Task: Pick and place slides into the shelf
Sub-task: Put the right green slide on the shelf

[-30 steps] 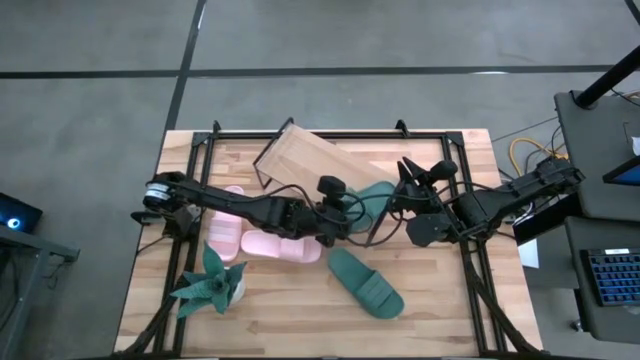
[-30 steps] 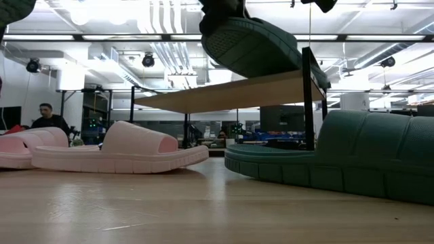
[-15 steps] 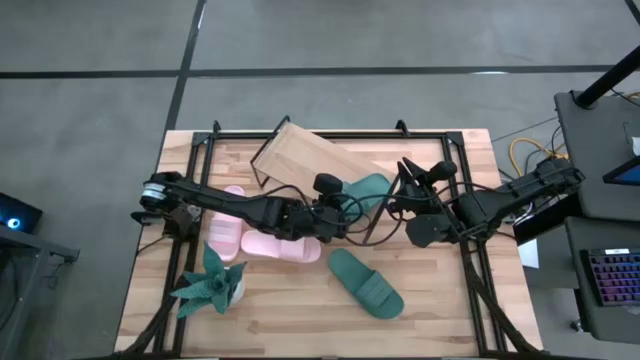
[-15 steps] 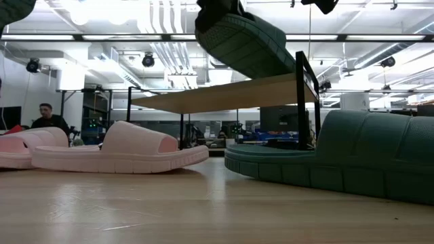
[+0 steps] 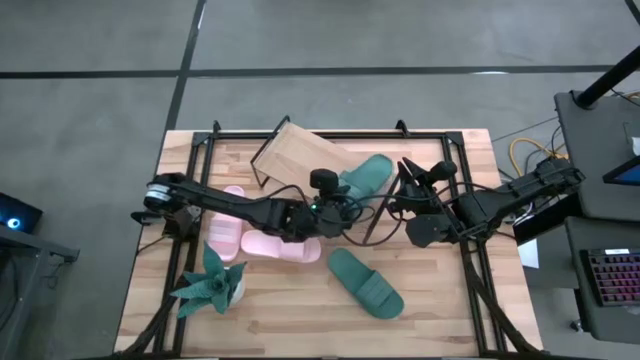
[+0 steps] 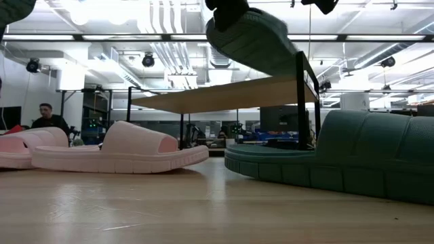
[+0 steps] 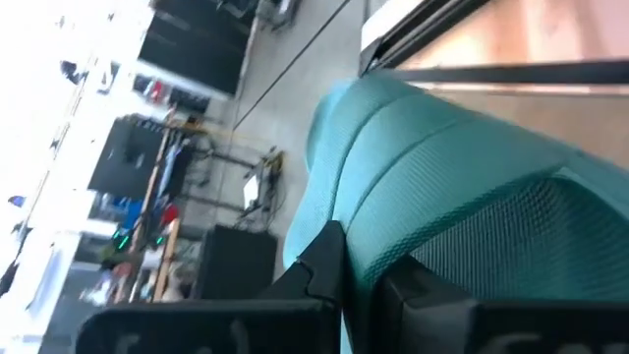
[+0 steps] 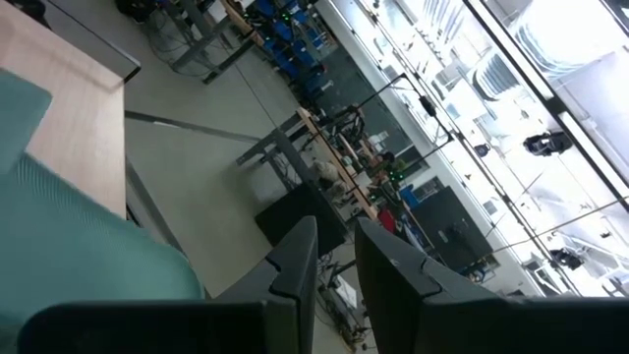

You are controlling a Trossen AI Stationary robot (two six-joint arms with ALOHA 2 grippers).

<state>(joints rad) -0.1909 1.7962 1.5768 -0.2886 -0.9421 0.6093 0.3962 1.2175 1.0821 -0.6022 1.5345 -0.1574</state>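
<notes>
Right tool (image 5: 404, 196) visible near shelf

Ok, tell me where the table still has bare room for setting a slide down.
Bare wood: the near right corner past the loose green slide, and the far left corner between the shelf and the table edge. Crowded: the middle, where the left gripper holds a green slide beside the right gripper, and the left, with pink slides and plant.

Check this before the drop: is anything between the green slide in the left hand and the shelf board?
Nothing visible. The left hand holds the green slide just above the shelf, whose board looks bare. The right hand is empty, off the path.
</notes>
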